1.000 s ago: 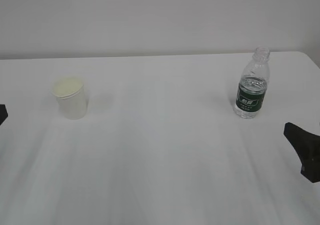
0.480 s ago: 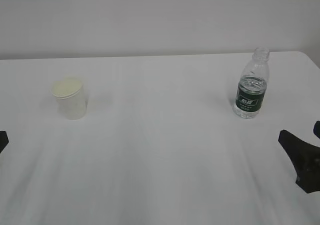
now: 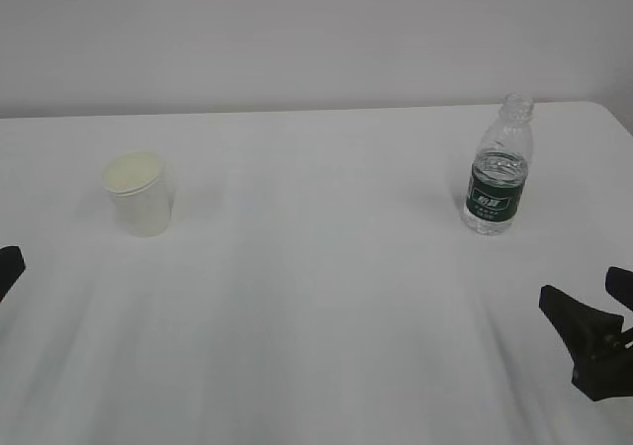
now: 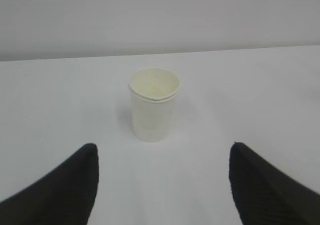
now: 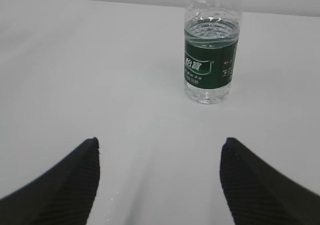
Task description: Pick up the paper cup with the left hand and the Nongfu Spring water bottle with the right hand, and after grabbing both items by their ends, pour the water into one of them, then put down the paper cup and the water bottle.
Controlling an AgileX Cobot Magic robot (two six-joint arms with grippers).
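Standing untouched on the table, the cup and the bottle show that nothing of the task is done yet. The cup sits upright on the left side, its rim up and its inside pale and apparently dry. The bottle stands upright on the right side, well apart from the cup, capless, with water reaching about the top of its green label. The left gripper is spread wide with nothing between its fingers; in its wrist view the cup stands ahead of it, roughly centred in the gap. The right gripper is likewise spread wide and empty, with the bottle ahead and a little to the right of centre. By my reading, both approaches, both grasps, the lift, the pour and the setting down all remain.
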